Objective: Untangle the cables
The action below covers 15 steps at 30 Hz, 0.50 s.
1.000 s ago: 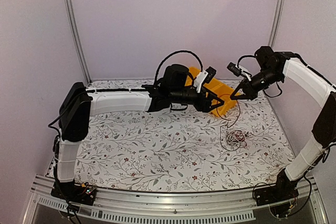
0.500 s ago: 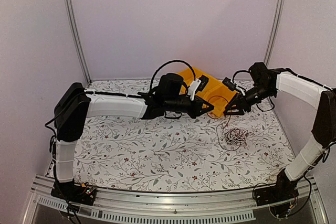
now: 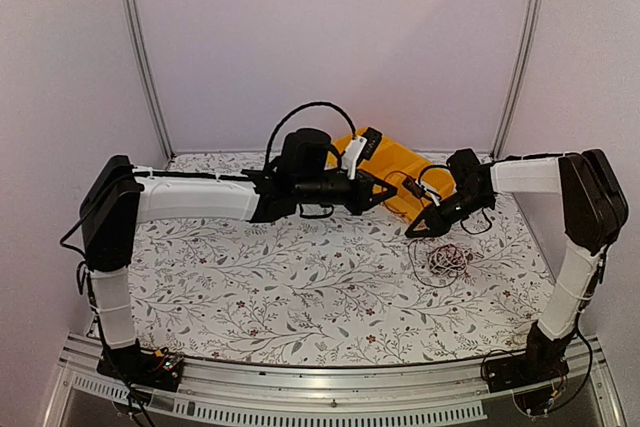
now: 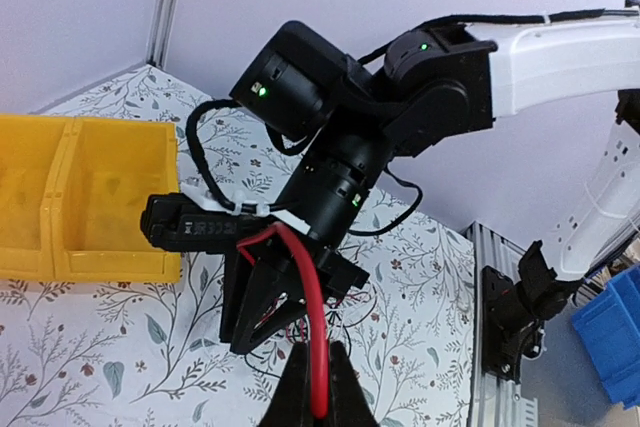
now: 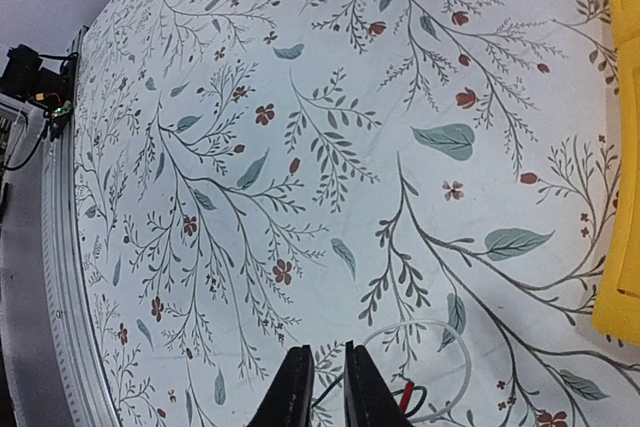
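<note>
The counter wears a leaf-print cloth, closed in by lilac walls at 9, 12 and 3 o'clock; a metal rail runs along its 6 o'clock edge; the widest open stretch of cloth lies toward 8 o'clock. The left pincer is clenched on a red cable beside the yellow bin at 1 o'clock; the right pincer stands a slit apart, nothing between its tips; the cables lie bundled at 3 o'clock, near the right edge.
</note>
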Available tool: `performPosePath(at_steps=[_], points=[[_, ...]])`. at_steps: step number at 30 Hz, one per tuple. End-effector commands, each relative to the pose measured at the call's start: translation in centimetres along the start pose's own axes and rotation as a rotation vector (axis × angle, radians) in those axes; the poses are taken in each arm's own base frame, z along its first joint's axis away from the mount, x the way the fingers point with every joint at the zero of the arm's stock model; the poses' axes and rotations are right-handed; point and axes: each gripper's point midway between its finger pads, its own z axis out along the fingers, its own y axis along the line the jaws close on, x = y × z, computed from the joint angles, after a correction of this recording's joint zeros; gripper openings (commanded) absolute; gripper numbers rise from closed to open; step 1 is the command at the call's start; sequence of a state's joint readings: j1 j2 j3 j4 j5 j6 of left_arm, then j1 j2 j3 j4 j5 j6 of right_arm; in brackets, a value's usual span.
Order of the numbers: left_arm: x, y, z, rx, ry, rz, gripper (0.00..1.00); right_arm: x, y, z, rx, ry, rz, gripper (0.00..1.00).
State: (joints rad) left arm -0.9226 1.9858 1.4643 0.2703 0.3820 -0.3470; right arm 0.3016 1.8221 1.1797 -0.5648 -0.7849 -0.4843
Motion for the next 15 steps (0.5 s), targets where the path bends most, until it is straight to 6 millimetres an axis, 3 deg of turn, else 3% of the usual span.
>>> performPosePath(at_steps=[1, 8, 12, 15], points=[[-6.5, -1.1, -4.2, -0.02, -0.155, 0.045, 0.0, 1.0, -1.8, 1.2, 0.051, 0.005, 0.081, 0.12], [-15.9, -2.3, -10.6, -0.097, -0.355, 0.141, 0.0, 3.7, -2.2, 2.3, 0.056, 0.063, 0.155, 0.07], [-18.9, -1.9, -13.0, -0.142, -0.424, 0.169, 0.0, 4.4, -3.0, 2.4, 0.094, 0.09, 0.176, 0.04], [-19.1, -0.8, -13.1, -0.16, -0.411, 0.168, 0.0, 3.0, -3.0, 1.5, 0.109, 0.081, 0.148, 0.05]])
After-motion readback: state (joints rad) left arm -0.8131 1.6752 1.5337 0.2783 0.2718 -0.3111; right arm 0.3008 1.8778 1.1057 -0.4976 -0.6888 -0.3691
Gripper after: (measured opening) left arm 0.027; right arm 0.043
